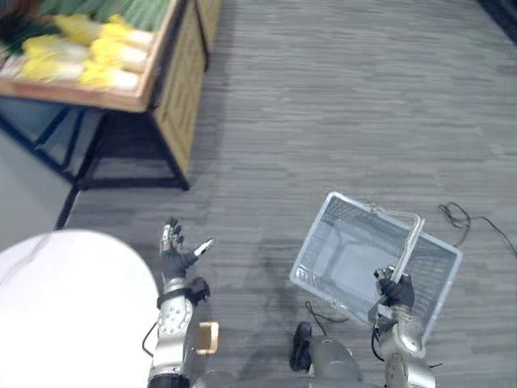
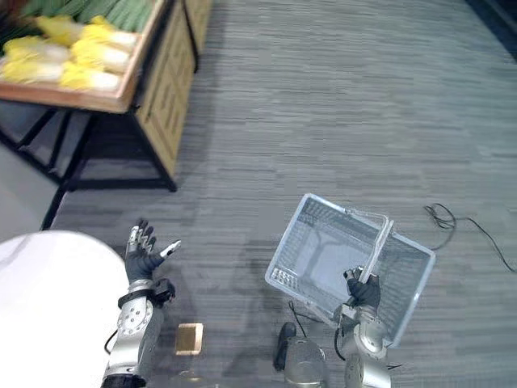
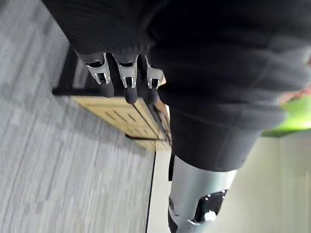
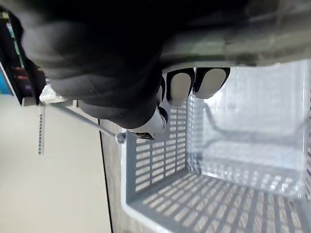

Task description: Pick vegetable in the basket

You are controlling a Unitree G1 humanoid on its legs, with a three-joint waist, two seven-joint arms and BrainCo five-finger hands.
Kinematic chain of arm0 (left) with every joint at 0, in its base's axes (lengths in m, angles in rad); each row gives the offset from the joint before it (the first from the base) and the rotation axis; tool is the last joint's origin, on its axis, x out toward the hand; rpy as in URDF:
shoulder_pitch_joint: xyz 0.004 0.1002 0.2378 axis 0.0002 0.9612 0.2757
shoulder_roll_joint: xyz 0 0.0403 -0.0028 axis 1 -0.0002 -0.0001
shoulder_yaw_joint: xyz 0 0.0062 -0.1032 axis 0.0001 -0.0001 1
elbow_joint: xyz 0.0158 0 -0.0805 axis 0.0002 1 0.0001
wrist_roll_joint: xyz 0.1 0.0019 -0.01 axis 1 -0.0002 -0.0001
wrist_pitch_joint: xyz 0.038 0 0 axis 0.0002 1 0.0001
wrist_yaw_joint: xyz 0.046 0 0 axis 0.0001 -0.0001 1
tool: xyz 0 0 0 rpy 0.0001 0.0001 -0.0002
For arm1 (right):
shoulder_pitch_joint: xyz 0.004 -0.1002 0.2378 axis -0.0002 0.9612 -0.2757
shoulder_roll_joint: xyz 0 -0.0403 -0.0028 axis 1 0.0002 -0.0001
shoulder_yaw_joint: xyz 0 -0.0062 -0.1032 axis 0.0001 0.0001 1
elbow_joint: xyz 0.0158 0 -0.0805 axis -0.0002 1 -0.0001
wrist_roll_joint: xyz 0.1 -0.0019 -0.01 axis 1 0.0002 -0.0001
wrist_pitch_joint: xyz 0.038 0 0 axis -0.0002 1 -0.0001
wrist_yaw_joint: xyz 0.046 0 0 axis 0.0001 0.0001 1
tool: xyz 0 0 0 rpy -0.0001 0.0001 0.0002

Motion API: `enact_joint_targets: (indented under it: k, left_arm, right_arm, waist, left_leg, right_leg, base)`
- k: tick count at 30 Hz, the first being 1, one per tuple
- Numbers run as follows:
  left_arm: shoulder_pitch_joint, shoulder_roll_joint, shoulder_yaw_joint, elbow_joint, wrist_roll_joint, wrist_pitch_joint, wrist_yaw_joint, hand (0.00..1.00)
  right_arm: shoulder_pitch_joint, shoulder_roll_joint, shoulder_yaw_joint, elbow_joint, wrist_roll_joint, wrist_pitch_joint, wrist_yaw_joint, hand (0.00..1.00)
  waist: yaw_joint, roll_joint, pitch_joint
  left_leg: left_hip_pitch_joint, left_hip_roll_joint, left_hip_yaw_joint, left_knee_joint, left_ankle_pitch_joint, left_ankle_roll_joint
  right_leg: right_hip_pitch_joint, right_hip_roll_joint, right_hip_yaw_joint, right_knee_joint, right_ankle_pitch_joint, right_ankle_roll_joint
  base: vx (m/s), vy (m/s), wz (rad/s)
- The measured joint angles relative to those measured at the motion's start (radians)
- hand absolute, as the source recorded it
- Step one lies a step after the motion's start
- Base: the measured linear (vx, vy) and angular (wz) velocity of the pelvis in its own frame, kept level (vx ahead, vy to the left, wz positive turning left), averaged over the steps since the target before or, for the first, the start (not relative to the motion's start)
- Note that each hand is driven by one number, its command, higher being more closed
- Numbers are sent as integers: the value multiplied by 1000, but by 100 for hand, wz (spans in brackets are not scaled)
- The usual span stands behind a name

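While the grey slatted basket (image 1: 355, 259) is hung over the grey carpet (image 1: 339, 105), its thin handle (image 1: 408, 242) is gripped by the right hand (image 1: 396, 293), whose fingers (image 4: 177, 87) are seen curled round the bar in the right wrist view, with the basket's walls just beyond them. The left hand (image 1: 174, 257) is held up at the robot's left with fingers (image 3: 129, 80) straight and spread, the thumb set apart, and nothing is grasped in it. The yellow-white cabbages (image 1: 89, 52) are laid in rows on the wooden stand (image 1: 174, 89) at the far left, with green vegetables (image 1: 121, 10) just behind them. Both lots are well apart from the left fingertips and farther yet from the basket.
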Motion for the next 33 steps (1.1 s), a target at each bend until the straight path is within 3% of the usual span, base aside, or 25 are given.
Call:
enact_joint_targets:
  k: [1,2,3,5,6,7,9,10,12,13,15,16,17,19,20,22,23,24,25,27,28,29,30,31,33]
  left_arm:
    - [1,1,-3,-36,7,-4,19,0]
    - [0,1,-3,-43,9,-8,22,0]
    - [0,1,-3,-76,28,-20,43,0]
    - [0,0,-3,-118,54,-32,64,0]
    - [1,-3,-7,-146,75,-34,79,0]
    - [7,-1,-6,-177,78,-41,87,0]
    - [7,11,2,-204,78,-42,106,0]
    - [4,10,6,-207,78,-42,106,0]
    - [14,-13,-1,-205,78,-36,106,0]
    - [20,-12,-10,-203,77,-35,104,0]
    - [37,2,-21,-204,77,-35,101,0]
    - [46,13,-21,-204,77,-35,106,0]
    - [46,20,-23,-204,78,-35,106,0]
    - [35,31,-40,-204,79,-35,103,0]
    - [34,31,-51,-203,79,-35,103,0]
    - [34,28,-84,-195,83,-35,101,0]
    - [34,33,-90,-188,100,-37,102,0]
    - [36,39,-92,-177,110,-36,101,0]
    - [41,5,-95,-145,118,-27,101,0]
    - [44,-26,-96,-149,117,-26,98,0]
    - [41,-46,-95,-150,116,-26,93,0]
    - [41,-56,-94,-152,115,-26,85,0]
    - [60,-56,-94,-172,114,-27,74,0]
    - [74,-56,-94,-200,112,-28,69,0]
    - [85,-57,-92,-216,104,-29,61,0]
  right_arm:
    - [-24,-16,0,2,-2,0,0,100]
    - [-27,-18,0,3,-2,0,-1,100]
    - [-39,-27,0,3,-3,-1,-2,100]
    - [-57,-45,0,19,-4,-5,-7,100]
    - [-65,-65,1,32,-5,-6,-18,100]
    - [-74,-74,5,47,-10,-5,-21,100]
    - [-102,-57,29,67,-19,-5,-24,100]
    - [-112,-55,34,71,-22,-5,-22,100]
    - [-129,-50,42,112,-52,-3,-14,100]
    - [-129,-48,41,126,-59,1,-14,100]
    - [-127,-32,42,166,-79,10,-9,100]
    - [-127,-18,43,166,-84,11,3,100]
    - [-127,-14,44,165,-88,11,5,100]
    - [-122,-12,40,156,-89,11,6,100]
    - [-118,-13,39,147,-90,11,6,100]
    - [-93,-13,39,106,-89,11,6,100]
    - [-77,-10,39,97,-89,10,5,100]
    - [-63,-7,40,97,-89,10,4,100]
    - [-48,-20,35,100,-86,14,2,100]
    - [-33,-17,20,62,-85,19,2,100]
    - [-6,-5,21,28,-76,24,2,100]
    - [11,2,22,14,-74,24,2,100]
    - [42,22,24,-22,-66,24,0,100]
    - [64,46,19,-60,-55,24,-16,100]
    - [70,46,-2,-89,-35,11,-34,100]
  waist:
    - [10,-2,5]
    - [14,-4,6]
    - [30,-11,12]
    - [41,-12,15]
    - [52,-6,11]
    - [63,9,0]
    - [65,-55,-19]
    - [68,-56,-19]
    - [75,-57,-18]
    - [75,-57,-17]
    - [62,-52,-14]
    - [50,-43,-12]
    - [49,-37,-11]
    - [45,-32,-11]
    - [41,-29,-9]
    - [8,-14,-4]
    - [1,-26,-9]
    - [-1,-47,-12]
    - [2,-5,-25]
    - [13,25,-32]
    - [10,37,-27]
    - [13,39,-25]
    - [28,35,-17]
    - [48,33,-15]
    - [61,15,-9]
  left_leg:
    - [-107,-67,-42,11,-87,3]
    - [-123,-80,-41,-4,-100,5]
    - [-178,-125,-29,-101,-134,8]
    - [-235,-192,-10,-315,-132,3]
    - [-243,-237,-3,-516,-98,-24]
    - [-237,-263,-5,-582,-6,69]
    - [-251,-326,15,-547,-73,116]
    - [-259,-334,14,-527,-91,135]
    - [-193,-385,6,-522,-157,163]
    - [-151,-404,-5,-538,-169,166]
    - [4,-447,-60,-623,-189,173]
    - [84,-455,-92,-681,-189,173]
    - [119,-455,-106,-711,-188,173]
    - [215,-452,-183,-775,-189,173]
    - [235,-448,-206,-785,-189,173]
    - [279,-421,-272,-782,-211,132]
    - [312,-419,-296,-774,-246,74]
    - [333,-422,-319,-757,-276,49]
    - [347,-385,-354,-723,-297,40]
    - [311,-346,-369,-620,-268,9]
    - [254,-318,-361,-456,-213,-3]
    - [209,-299,-347,-341,-156,-13]
    - [115,-242,-304,-125,-69,-26]
    - [10,-182,-224,20,-112,-14]
    - [-81,-175,-155,3,-167,8]
  right_leg:
    - [45,-13,40,-39,-3,5]
    - [53,-18,48,-45,-4,7]
    - [86,-36,72,-65,-13,22]
    - [139,-65,82,-90,-40,64]
    - [164,-77,88,-95,-69,99]
    - [198,-78,100,-102,-98,127]
    - [216,-145,88,-116,-103,143]
    - [211,-155,84,-97,-99,153]
    - [137,-216,96,193,-76,283]
    - [102,-233,115,318,-48,330]
    - [-13,-236,167,726,-34,313]
    - [-80,-225,149,833,-73,239]
    - [-113,-221,126,841,-98,197]
    - [-233,-183,87,710,-153,105]
    - [-260,-162,100,654,-160,98]
    - [-327,-87,180,393,-137,135]
    - [-336,-63,236,211,-29,136]
    - [-333,-62,264,159,130,127]
    - [-333,-49,234,246,103,119]
    - [-311,-39,176,291,14,97]
    - [-251,-28,127,286,-24,80]
    - [-210,-23,108,268,-35,71]
    - [-111,-9,78,209,-52,55]
    - [3,9,47,126,-56,48]
    - [78,6,20,58,-57,47]
  base:
    - [365,78,-101]
    - [375,111,-79]
    - [305,130,-51]
    - [398,200,-35]
    - [456,282,-21]
    - [499,294,-13]
    - [625,287,13]
    - [676,315,28]
    - [571,317,39]
    - [481,252,57]
    - [599,179,78]
    - [694,131,72]
    - [548,51,68]
    - [593,-19,75]
    - [546,-118,106]
    - [502,-153,129]
    - [578,-222,124]
    - [715,-311,119]
    - [603,-269,79]
    - [686,-325,79]
    - [548,-276,89]
    - [521,-236,90]
    - [492,-206,74]
    - [578,-241,60]
    - [366,-138,41]
